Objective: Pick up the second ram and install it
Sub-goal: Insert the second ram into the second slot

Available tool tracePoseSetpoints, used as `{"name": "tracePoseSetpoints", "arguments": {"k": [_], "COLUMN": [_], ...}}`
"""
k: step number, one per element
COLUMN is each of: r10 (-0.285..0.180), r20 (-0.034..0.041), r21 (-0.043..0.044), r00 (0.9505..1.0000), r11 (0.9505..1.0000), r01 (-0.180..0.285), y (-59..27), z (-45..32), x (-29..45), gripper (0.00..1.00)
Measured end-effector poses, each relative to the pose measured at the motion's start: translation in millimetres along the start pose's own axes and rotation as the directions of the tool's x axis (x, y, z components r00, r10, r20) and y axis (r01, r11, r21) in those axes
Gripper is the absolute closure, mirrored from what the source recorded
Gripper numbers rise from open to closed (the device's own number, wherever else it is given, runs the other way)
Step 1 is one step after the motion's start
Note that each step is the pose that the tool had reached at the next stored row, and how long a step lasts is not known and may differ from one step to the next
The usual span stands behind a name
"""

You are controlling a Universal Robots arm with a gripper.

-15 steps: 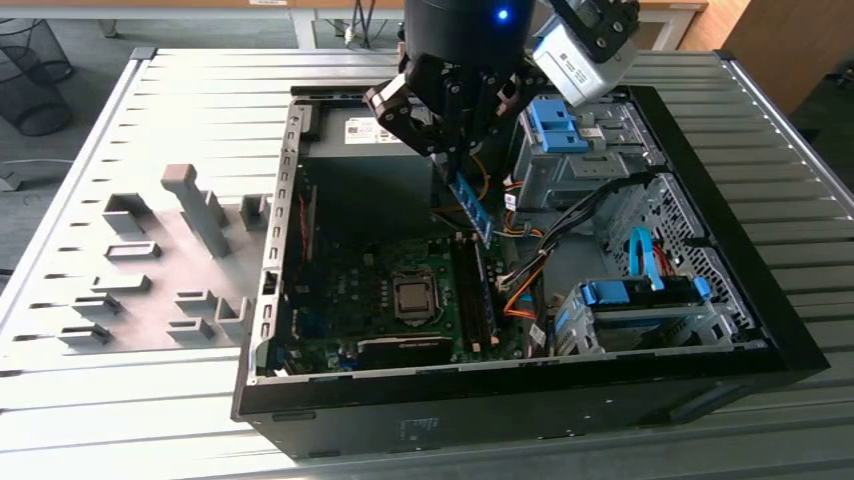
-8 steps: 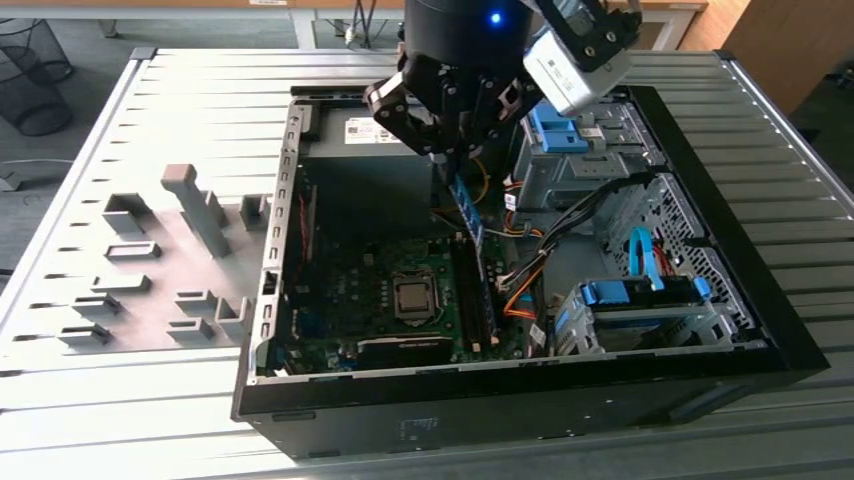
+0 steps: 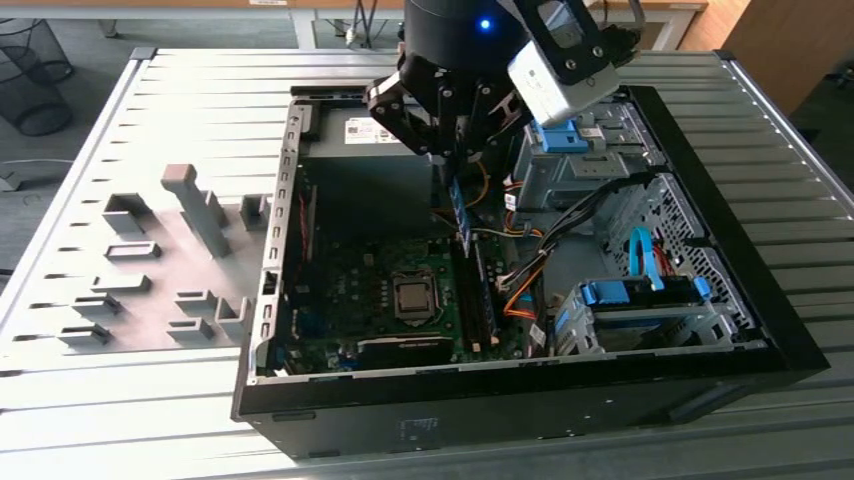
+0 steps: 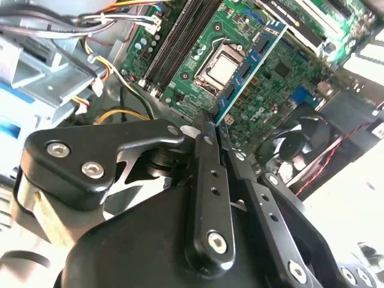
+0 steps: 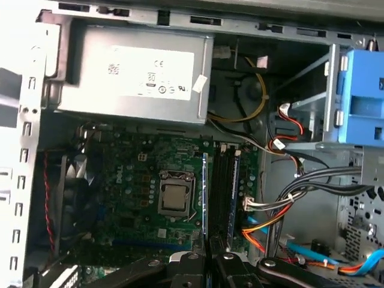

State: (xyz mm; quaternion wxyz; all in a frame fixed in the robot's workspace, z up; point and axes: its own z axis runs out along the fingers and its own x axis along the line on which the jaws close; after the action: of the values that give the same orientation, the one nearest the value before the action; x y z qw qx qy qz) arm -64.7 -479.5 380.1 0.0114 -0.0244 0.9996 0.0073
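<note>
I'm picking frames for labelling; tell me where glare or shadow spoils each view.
Exterior view: the gripper is a dark mass with a blue light above it. Second wrist view: the area outside the case is blown out white; the second ram is well lit. First wrist view: the case wall glares white and the fan corner is shadowed.

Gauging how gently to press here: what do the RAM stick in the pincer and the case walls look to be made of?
The second ram, clamped in the pincer, looks like a rigid blue-green circuit board, matte, carrying black chips that seem plastic. The case walls look like bare sheet metal, judging by the dull grey sheen and stamped slots. The pincer fingers appear black, satin-finished metal with screw heads, though coated plastic is possible.
</note>
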Motion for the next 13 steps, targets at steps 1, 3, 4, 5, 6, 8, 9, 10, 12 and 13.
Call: {"name": "tracePoseSetpoints", "arguments": {"k": [1, 3, 4, 5, 6, 8, 9, 10, 12, 13], "r10": [0.02, 0.049, 0.051, 0.051, 0.051, 0.051, 0.052, 0.052, 0.052, 0.052], "r20": [0.0003, 0.0007, 0.0007, 0.0007, 0.0008, 0.0007, 0.0008, 0.0008, 0.0008, 0.0005], "r21": [0.0005, 0.0011, 0.0013, 0.0013, 0.0012, 0.0012, 0.0012, 0.0012, 0.0012, 0.0013], "r00": [0.9998, 0.9988, 0.9987, 0.9987, 0.9987, 0.9987, 0.9987, 0.9987, 0.9987, 0.9987], "r11": [0.9998, 0.9988, 0.9987, 0.9987, 0.9987, 0.9987, 0.9987, 0.9987, 0.9987, 0.9987], "r01": [-0.02, -0.049, -0.051, -0.051, -0.051, -0.051, -0.052, -0.052, -0.052, -0.052], "y": [0.0, 0.0, 0.0, 0.0, 0.0, 0.0, 0.0, 0.0, 0.0, 0.0], "z": [0.4, 0.7, 0.7, 0.7, 0.7, 0.7, 0.7, 0.7, 0.8, 0.7], "x": [0.0, 0.0, 0.0, 0.0, 0.0, 0.0, 0.0, 0.0, 0.0, 0.0], "gripper": [0.86, 0.86, 0.86, 0.86, 0.86, 0.86, 0.86, 0.86, 0.86, 0.86]}}
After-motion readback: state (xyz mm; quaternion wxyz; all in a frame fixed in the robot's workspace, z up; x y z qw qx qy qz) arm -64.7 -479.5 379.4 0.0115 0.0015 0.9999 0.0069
